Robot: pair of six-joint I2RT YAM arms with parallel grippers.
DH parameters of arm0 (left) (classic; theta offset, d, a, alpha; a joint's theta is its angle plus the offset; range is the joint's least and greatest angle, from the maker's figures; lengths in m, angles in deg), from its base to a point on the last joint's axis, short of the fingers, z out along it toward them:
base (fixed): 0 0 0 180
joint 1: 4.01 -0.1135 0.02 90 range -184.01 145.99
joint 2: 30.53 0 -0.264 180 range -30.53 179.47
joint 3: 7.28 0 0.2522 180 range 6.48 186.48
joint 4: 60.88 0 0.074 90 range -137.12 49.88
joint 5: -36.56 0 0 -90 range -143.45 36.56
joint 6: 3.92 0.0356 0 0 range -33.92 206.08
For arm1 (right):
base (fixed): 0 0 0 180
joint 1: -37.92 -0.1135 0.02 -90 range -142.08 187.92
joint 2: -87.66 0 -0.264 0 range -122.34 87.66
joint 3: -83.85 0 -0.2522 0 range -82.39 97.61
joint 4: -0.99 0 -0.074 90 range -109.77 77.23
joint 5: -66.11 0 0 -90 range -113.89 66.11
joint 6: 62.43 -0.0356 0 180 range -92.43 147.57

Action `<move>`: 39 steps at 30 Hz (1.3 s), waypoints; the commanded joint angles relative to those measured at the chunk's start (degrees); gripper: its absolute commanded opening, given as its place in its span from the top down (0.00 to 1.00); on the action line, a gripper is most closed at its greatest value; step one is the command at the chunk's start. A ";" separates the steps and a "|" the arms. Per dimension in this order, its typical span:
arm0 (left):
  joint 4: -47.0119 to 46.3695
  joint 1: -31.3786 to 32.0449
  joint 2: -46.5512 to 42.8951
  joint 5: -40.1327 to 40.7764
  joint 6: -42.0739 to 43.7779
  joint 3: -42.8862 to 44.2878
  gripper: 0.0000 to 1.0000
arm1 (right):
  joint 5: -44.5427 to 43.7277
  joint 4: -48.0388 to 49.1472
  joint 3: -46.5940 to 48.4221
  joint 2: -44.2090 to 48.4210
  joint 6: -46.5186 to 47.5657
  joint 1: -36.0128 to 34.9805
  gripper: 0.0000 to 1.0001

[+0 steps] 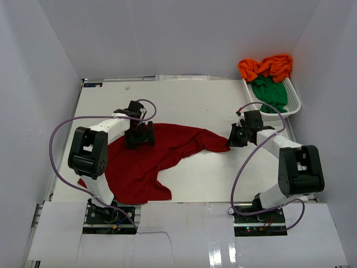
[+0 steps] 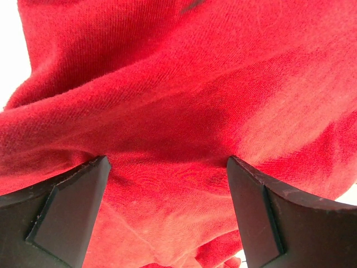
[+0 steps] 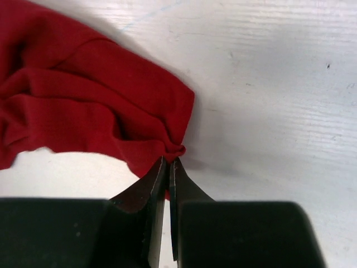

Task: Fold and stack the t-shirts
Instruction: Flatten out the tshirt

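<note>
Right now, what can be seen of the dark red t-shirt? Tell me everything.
The dark red t-shirt is a soft, plain knit, unfolded and rumpled, lying spread on the white table between the arms. Its bulk lies near the left arm, and a narrower band runs right. The right arm's fingers are shut on the bunched tip of that band. The left arm's fingers stand open over its upper left part; whether they touch the cloth cannot be told.

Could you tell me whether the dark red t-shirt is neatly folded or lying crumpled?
Crumpled, not folded: the dark red t-shirt sprawls unevenly across the table, one end pinched in the right gripper.
</note>
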 commanded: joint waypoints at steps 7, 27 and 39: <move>-0.51 4.02 -4.14 -6.51 2.26 0.65 0.02 | 3.85 -11.41 16.95 15.42 2.31 -0.67 0.92; -6.93 34.60 -27.88 0.76 14.57 -2.86 0.02 | 1.12 -22.49 55.55 -2.41 2.14 -0.23 0.92; 5.11 56.49 -8.98 29.96 5.17 0.21 0.02 | 0.42 -24.16 56.44 -3.64 2.40 -0.23 0.92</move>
